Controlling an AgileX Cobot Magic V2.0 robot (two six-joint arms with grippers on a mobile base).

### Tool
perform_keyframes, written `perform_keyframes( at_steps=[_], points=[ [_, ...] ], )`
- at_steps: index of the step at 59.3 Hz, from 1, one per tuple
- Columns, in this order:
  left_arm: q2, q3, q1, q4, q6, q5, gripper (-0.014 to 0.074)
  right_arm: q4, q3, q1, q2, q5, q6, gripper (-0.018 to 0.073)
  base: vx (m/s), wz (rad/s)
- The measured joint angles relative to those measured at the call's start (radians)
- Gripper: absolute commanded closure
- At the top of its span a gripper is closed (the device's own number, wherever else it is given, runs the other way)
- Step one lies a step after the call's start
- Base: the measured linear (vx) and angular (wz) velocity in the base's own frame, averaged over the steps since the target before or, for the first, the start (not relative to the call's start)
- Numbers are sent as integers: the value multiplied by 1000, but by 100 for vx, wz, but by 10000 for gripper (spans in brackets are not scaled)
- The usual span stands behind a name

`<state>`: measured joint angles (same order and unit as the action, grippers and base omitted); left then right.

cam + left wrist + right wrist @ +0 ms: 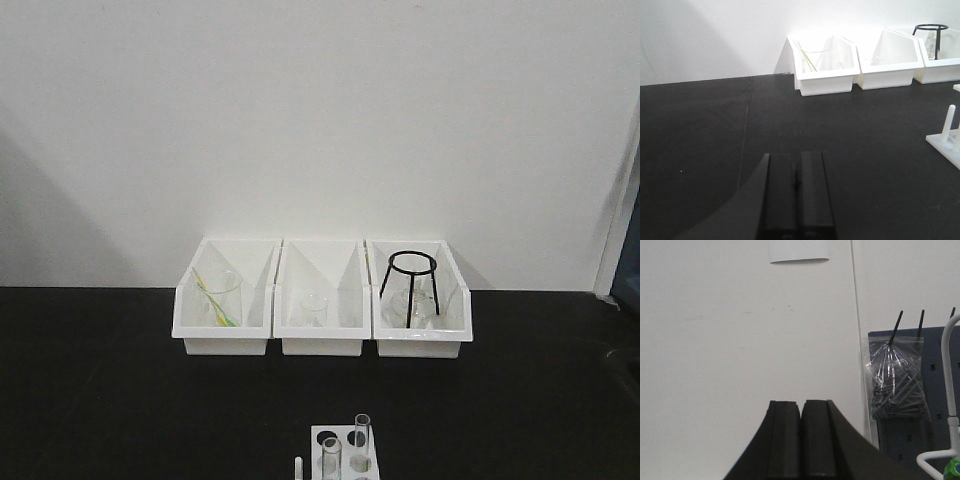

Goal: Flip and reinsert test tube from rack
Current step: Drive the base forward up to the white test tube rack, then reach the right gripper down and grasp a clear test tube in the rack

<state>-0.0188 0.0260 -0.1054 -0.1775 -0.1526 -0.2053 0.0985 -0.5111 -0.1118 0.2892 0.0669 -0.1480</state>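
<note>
A small white rack (345,455) stands at the bottom edge of the front view, cut off by the frame. Two clear test tubes stand upright in it, one at the front left (331,458) and one at the back right (362,437). A thin white peg (297,467) sticks up beside it. In the left wrist view only the rack's corner (946,141) with its peg shows at the right edge. My left gripper (797,156) is shut and empty, low over the black table, left of the rack. My right gripper (801,404) is shut and empty, facing a white wall.
Three white bins line the back wall: the left bin (224,300) holds a beaker with a yellow-green stick, the middle bin (321,300) a small glass, the right bin (420,300) a black tripod stand. A grey pegboard (912,400) with a bag hangs right of my right gripper.
</note>
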Motion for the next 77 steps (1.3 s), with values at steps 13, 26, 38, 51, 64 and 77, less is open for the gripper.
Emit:
perform_keyframes(
  at_steps=[13, 26, 38, 51, 64, 77],
  points=[
    [0, 0, 0, 0, 0, 0, 602, 23, -149, 0, 278, -15, 2, 570, 0, 0],
    [0, 0, 0, 0, 0, 0, 602, 25, -151, 0, 375, -21, 0, 554, 0, 0],
    [0, 0, 0, 0, 0, 0, 602, 26, -151, 0, 387, -33, 0, 426, 0, 0],
    [0, 0, 0, 0, 0, 0, 602, 32, -151, 0, 387, -67, 0, 95, 0, 0],
    [0, 0, 0, 0, 0, 0, 602, 6, -151, 0, 387, -67, -17, -59, 0, 0],
    [0, 0, 0, 0, 0, 0, 602, 15, -97, 83, 393, 6, -19, 25, 0, 0]
  ],
)
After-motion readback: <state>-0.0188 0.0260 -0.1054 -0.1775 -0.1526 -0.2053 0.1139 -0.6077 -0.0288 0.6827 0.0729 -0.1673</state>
